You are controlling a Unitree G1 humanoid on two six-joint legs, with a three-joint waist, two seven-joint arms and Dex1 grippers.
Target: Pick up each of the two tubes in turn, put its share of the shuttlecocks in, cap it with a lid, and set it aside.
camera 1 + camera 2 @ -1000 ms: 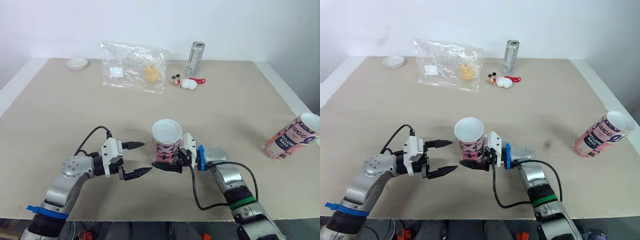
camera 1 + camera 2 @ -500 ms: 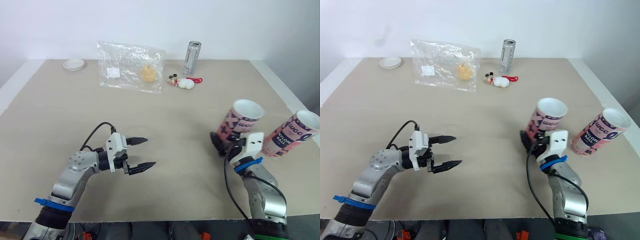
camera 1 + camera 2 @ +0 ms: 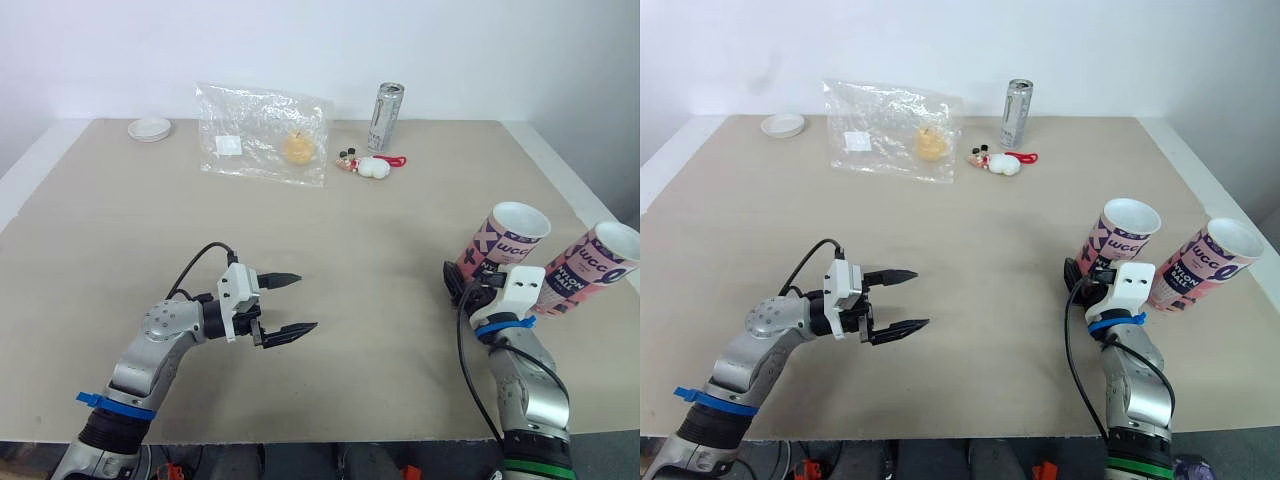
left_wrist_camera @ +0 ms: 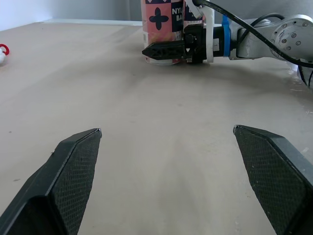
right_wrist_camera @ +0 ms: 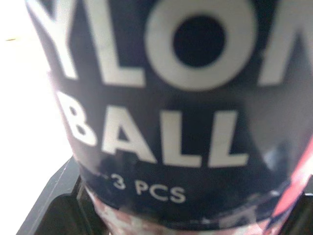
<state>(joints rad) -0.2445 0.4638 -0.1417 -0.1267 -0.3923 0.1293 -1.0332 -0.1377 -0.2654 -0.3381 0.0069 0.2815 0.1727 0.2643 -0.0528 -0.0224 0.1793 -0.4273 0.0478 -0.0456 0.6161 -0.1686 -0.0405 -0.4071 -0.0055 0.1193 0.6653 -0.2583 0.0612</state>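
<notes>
We see a beige table (image 3: 400,220) carrying all items. A clear plastic bag (image 3: 265,133) lies at the far side with a yellowish item inside.

At the right edge stand two pink-and-navy tubes, both leaning to the right. The first tube (image 3: 503,238) is clamped near its base between the two fingers of the right gripper (image 3: 462,290). We cannot tell whether its base touches the table. The second tube (image 3: 588,268) sits just beside it, further right.

The left gripper (image 3: 305,302) hovers over the near middle of the table, fingers spread wide apart and holding nothing, well apart from both tubes.

A silver can (image 3: 388,117) stands upright right of the bag. A shallow white lid (image 3: 149,128) lies at the far left corner. A small red-and-white toy (image 3: 370,165) lies near the can.
</notes>
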